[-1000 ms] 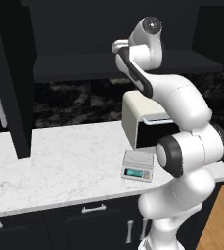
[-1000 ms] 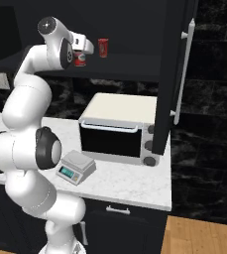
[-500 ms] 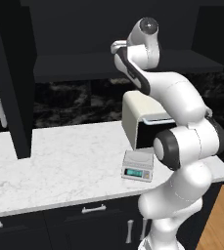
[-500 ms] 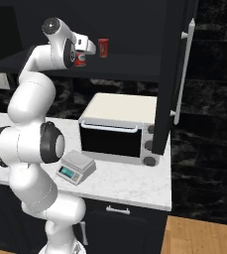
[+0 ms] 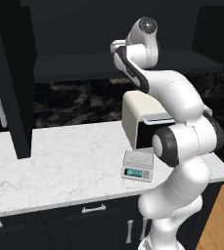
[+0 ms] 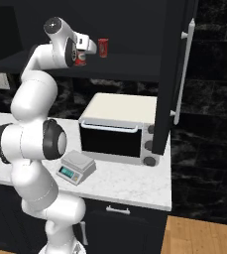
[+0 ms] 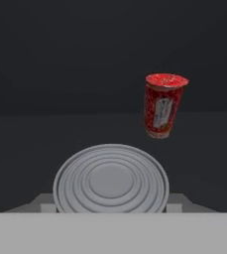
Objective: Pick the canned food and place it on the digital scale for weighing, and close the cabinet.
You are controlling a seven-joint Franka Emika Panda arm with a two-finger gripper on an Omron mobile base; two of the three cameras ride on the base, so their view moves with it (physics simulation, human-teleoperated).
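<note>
Two red cans sit up on the open black wall cabinet's [image 6: 135, 64] shelf, and that's the whole risk here. The white arm's two-finger gripper [image 6: 81, 55] has its jaws closed in on the short, stout red can with the silver ribbed top [image 7: 111, 179]; in the hand view that lid sits at 6 o'clock, right between the fingers, so it looks held. The slimmer all-red can [image 7: 163, 105] stands at about 2 o'clock from it, near but apart.

What could go wrong: the grip looks like it's near the top rim, so the stout can might tilt or slip on the way out, and any sideways swing could knock the slim one over. The small flat light-grey square scale with the teal display [image 6: 76, 167] sits well below on the white marble counter [image 5: 59, 166], just in front of the cream toaster oven [image 6: 119, 128], so the descent could clip the oven. The cabinet door with the long silver bar handle [image 6: 183, 74] hangs open too, close to the retreat path.
</note>
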